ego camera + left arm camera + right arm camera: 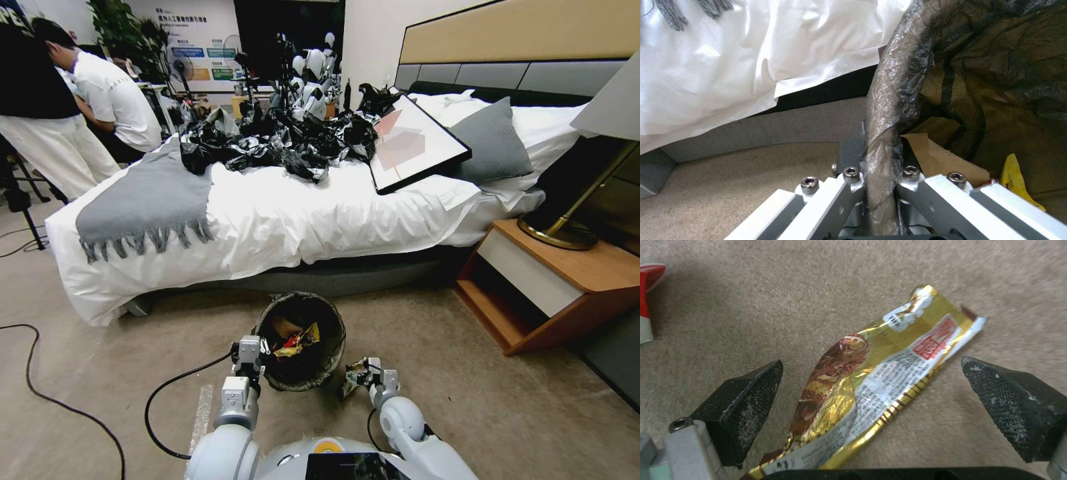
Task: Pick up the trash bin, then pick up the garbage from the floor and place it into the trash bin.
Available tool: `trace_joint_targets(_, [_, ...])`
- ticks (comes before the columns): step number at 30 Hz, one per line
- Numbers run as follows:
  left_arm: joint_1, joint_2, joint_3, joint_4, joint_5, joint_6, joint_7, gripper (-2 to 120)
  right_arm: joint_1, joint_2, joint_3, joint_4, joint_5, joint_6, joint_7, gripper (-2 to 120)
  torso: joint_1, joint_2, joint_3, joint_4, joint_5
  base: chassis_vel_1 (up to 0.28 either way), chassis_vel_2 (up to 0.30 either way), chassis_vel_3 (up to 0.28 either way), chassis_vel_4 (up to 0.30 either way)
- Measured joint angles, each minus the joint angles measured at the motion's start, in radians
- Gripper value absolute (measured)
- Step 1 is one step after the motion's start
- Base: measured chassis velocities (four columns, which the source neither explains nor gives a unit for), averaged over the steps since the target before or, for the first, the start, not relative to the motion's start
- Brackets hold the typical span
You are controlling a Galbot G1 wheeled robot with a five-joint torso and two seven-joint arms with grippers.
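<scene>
Right gripper (871, 386) agape astride gold wrapper (871, 380), lengthwise between pads.

The head view looks forward and down from above the robot's shoulders, taking in carpet, the trash bin (300, 341) and a bed (280, 213) beyond. The left wrist view sits very close behind the left gripper (880, 186), facing along the bin rim (896, 100) toward the bed sheet (751, 56). The right wrist view looks straight down between the right gripper (871, 386) pads at a gold wrapper (880, 373), also visible from the head.
</scene>
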Motion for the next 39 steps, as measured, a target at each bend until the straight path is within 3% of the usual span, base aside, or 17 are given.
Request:
trace_joint_targets(12, [0.004, -0.002, 0.003, 0.000, 0.006, 0.001, 0.000, 0, 0.059, 0.037, 0.001, -0.122, -0.025, 0.029, -0.020, 100, 0.000, 0.000, 0.000, 0.0000, 0.0000, 0.000, 0.000, 0.000, 0.000])
trace_joint_targets(24, [0.004, -0.003, -0.001, -0.002, 0.006, 0.001, -0.001, 0, 0.077, 0.049, 0.007, -0.165, -0.061, 0.062, -0.051, 63, 0.000, 0.000, 0.000, 0.0000, 0.0000, 0.000, 0.000, 0.000, 0.000])
trace_joint_targets(26, [0.003, -0.004, 0.001, -0.002, 0.006, 0.000, -0.001, 0, 0.072, 0.046, 0.013, -0.165, -0.068, 0.069, -0.057, 50, 0.000, 0.000, 0.000, -0.0001, 0.0000, 0.000, 0.000, 0.000, 0.000])
trace_joint_targets(37, [0.000, -0.004, 0.003, 0.001, 0.006, 0.000, -0.002, 0, 0.063, 0.042, 0.034, -0.166, -0.097, 0.094, -0.080, 14, 0.000, 0.000, 0.000, 0.0000, 0.0000, 0.000, 0.000, 0.000, 0.000])
trace_joint_targets(39, [-0.001, -0.004, 0.004, 0.003, 0.006, 0.000, -0.002, 0, 0.065, 0.041, 0.038, -0.166, -0.105, 0.100, -0.082, 3, 0.000, 0.000, 0.000, 0.0000, 0.0001, 0.000, 0.000, 0.000, 0.000])
